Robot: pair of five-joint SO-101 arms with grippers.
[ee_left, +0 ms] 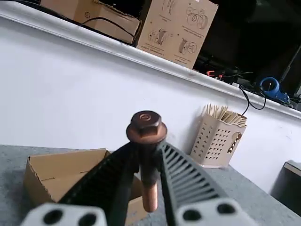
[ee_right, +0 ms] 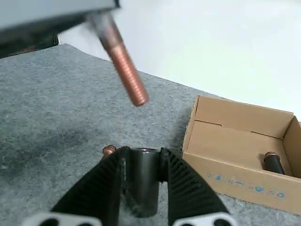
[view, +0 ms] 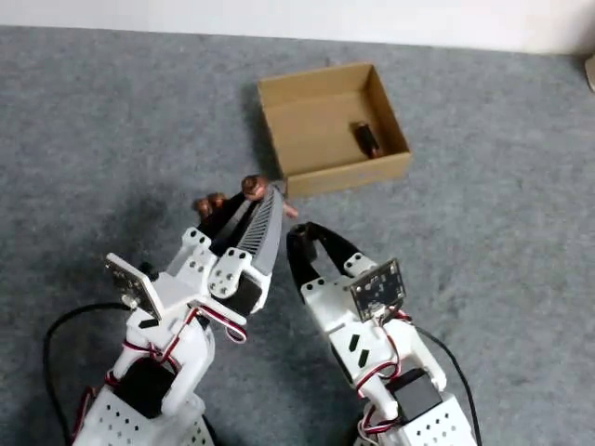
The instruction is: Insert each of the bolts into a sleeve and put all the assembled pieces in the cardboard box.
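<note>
Closest to the arms, we are seeing the right gripper [ee_right: 141, 157] pinching a black sleeve [ee_right: 141, 186] upright between its jaws, low over the grey table [view: 102, 130]. Just beside it, the left gripper [ee_left: 149, 147] is clamping a copper bolt [ee_left: 146, 126] by the shank under its flanged head. The bolt's threaded end is hanging tilted in the air above the sleeve's open mouth, apart from it. Just past the left gripper, we are noticing two loose bolts [view: 209, 201] lying on the table. Farther on, the cardboard box [view: 316, 116] is sitting open, with one assembled piece [view: 365, 139] lying inside toward the right arm's side. Behind everything, we are looking at a white wall [ee_left: 70, 94] and a perforated holder [ee_left: 220, 136] of wooden sticks.
</note>
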